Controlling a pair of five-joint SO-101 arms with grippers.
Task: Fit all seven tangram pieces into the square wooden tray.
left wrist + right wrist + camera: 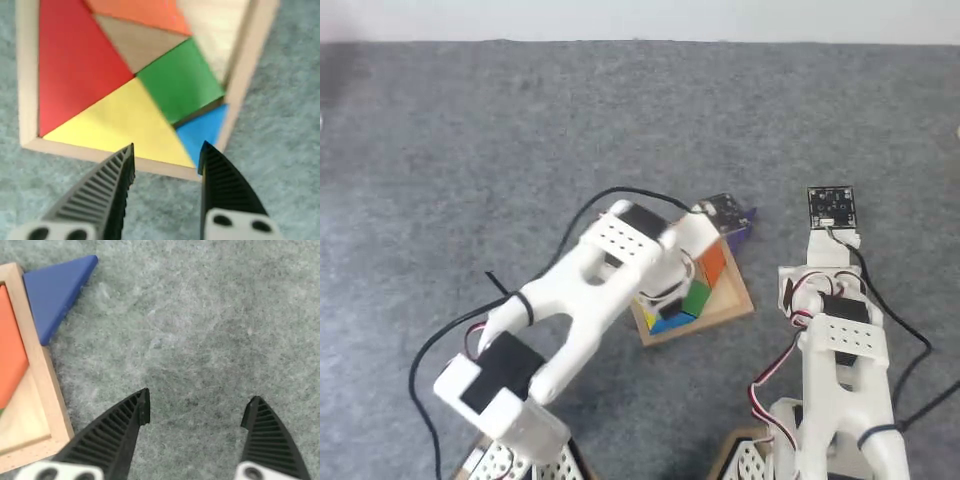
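The grey felt-covered bench (520,130) carries everything. The white left arm (585,300) stretches across the square wooden tray (738,288), while the white right arm (840,370) stands beside it. The left gripper (168,147) has its fingers spread and empty, the tips hovering over the tray's nearest rim (100,154). Just beyond those tips lies the large yellow wooden triangle (120,120), with the large red wooden triangle (70,65) beyond the finger on that side. Past the other finger lie the small light-blue triangle (202,131) and then the green square piece (180,80). Farther off sit a brownish triangle (137,45) and an orange piece (145,12), next to a patch of bare tray floor (215,30). The right gripper (200,396) also has its fingers spread with nothing between them, above bare felt. One tray corner (47,405) sits just outside one finger. The dark-blue wooden triangle (55,290) lies well beyond the tips on the felt, outside the tray and against its rim.
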